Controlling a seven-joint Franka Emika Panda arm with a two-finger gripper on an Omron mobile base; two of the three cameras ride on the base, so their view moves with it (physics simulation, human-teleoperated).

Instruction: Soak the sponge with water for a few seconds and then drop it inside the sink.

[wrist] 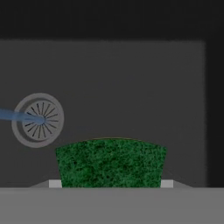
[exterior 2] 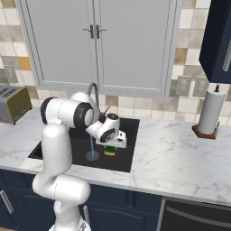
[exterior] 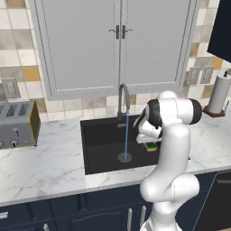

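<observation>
A: Fingers (wrist: 111, 184) status?

B: Clamped on the sponge (wrist: 111, 162), one pad on each short side. In the hand view only two pale pad tips showed at its lower corners; the rest of the fingers were cut off by the bottom edge. The green scouring face filled the middle of that view.

A: Where was the sponge?

B: Held over the sink (exterior: 97, 149), right of the water (exterior: 126, 133), apart from the stream. From the left base the arm hid most of it; only a yellow-green corner (exterior: 151, 146) showed under the wrist. The right base view had it clearer (exterior 2: 110, 150), green over yellow, just below the hand.

A: Counts?

B: One sponge, one stream, one sink, one drain (wrist: 38, 119). One faucet (exterior: 123, 97), with water falling from its spout straight onto the drain. One toaster (exterior: 17, 124) on the tabletop (exterior: 45, 162) far left, slots visible, cut off by the frame edge. One paper towel roll (exterior 2: 210, 112) on a stand, far right. Two cabinet doors (exterior: 115, 43) above, one handle each. Two wall outlets (exterior 2: 189, 85) beside the roll.

A: Any writing?

B: None readable. Toaster controls were too small to make out. Whether the sponge was wet, couldn't tell.
</observation>
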